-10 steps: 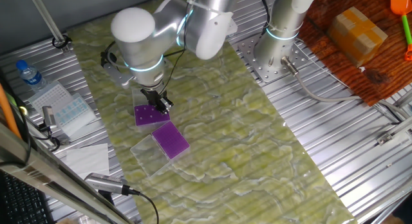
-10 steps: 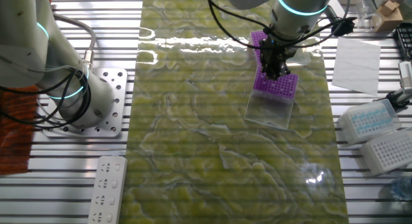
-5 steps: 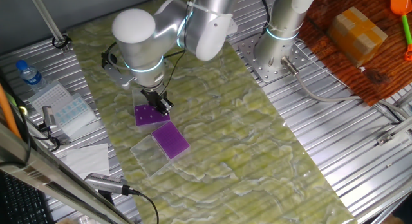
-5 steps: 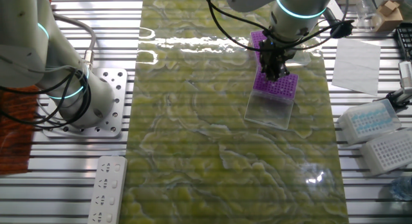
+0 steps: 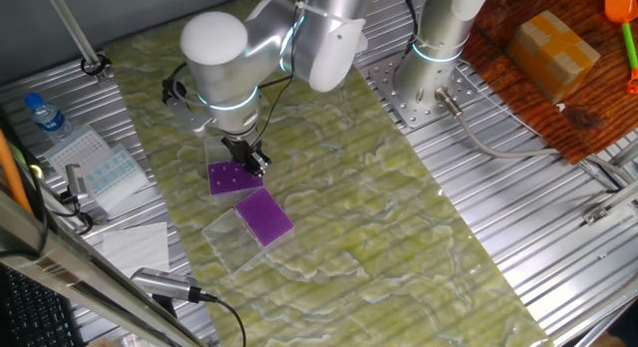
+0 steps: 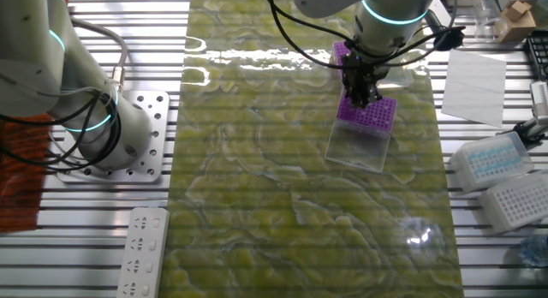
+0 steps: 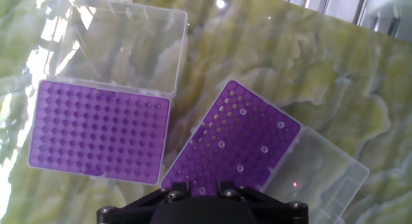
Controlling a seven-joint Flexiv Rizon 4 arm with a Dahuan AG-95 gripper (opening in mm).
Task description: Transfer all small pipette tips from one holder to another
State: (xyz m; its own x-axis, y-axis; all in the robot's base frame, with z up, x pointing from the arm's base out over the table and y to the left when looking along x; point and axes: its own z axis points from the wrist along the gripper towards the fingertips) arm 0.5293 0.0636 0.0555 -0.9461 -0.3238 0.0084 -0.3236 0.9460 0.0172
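Two purple racks [image 7: 100,140] [image 7: 239,143] side by side, few pale tips [image 7: 243,112] in right one, gripper [image 5: 255,165] above, grip state unclear

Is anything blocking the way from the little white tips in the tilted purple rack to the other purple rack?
Nothing visible does. The small whitish pipette tips sit in the tilted purple rack; the empty-looking purple rack lies beside it, with only bare green mat between.

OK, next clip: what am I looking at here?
One robot arm holds its end effector low over two purple tip racks on the green mat. The tilted rack carries a few small pipette tips; the other rack looks empty. Both clear lids lie open. Whether the end effector grips a tip cannot be seen.
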